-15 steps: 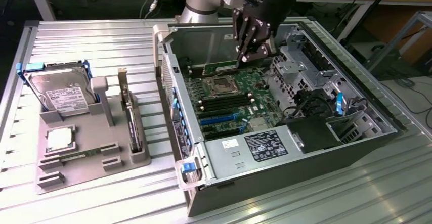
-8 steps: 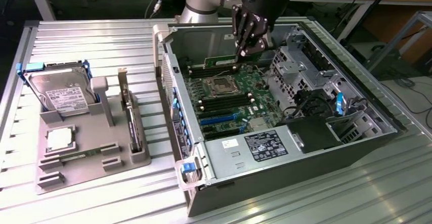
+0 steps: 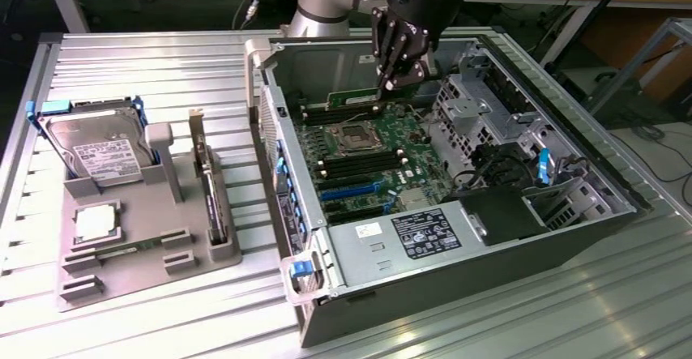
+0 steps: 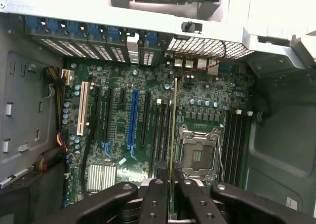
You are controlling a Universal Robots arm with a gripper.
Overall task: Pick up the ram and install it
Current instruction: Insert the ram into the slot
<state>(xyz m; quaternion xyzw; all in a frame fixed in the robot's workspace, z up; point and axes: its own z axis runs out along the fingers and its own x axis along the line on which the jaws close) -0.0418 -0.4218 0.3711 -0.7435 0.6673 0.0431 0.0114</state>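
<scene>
My gripper [image 3: 396,77] hangs inside the open computer case [image 3: 605,205], shut on the ram [image 3: 352,96], a thin green stick held level above the motherboard [image 3: 373,173]. In the wrist view the ram [image 4: 174,130] appears edge-on as a narrow line running out from between the black fingers [image 4: 154,197] of the gripper [image 4: 172,190]. It hovers over the black memory slots [image 4: 162,130] beside the processor socket [image 4: 197,155]. A second set of slots [image 4: 234,135] lies on the socket's other side. The ram is above the board, not seated in a slot.
On the exterior view's left a grey holder [image 3: 146,237] carries a hard drive [image 3: 100,150], a square silver chip [image 3: 96,221] and an upright dark card [image 3: 207,189]. Case walls, a drive cage [image 3: 476,104] and cables [image 3: 492,168] crowd the gripper.
</scene>
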